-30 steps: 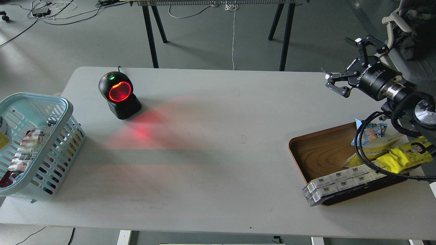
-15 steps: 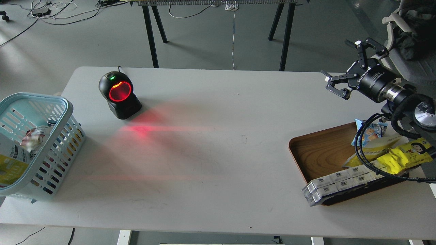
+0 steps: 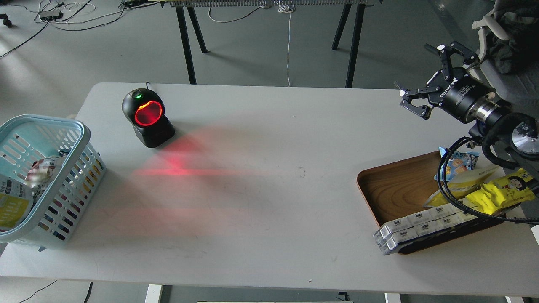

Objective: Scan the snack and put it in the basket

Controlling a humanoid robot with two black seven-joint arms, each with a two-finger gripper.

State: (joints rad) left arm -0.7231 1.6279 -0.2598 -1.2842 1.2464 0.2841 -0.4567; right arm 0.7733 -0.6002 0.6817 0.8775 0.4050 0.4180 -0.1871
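The snack (image 3: 12,207), a yellow and white pouch, lies inside the light blue basket (image 3: 80,139) at the table's left edge, partly cut off by the view's edge. Beside it in the basket is a crumpled red and white packet (image 3: 42,168). No gripper touches the pouch. My right gripper (image 3: 421,71) is open and empty, held in the air above the table's far right, away from the basket. My left arm and gripper are out of view.
A black scanner (image 3: 147,117) with a glowing red window stands at the back left and casts red light on the table. A brown wooden tray (image 3: 396,189) at the right holds a yellow cartoon wrapper (image 3: 503,189), a blue packet (image 3: 457,163) and white boxes (image 3: 417,229).
The yellow and white pouch has dropped from the basket's left edge down into it and come to rest. My right gripper has shifted slightly up, still open.
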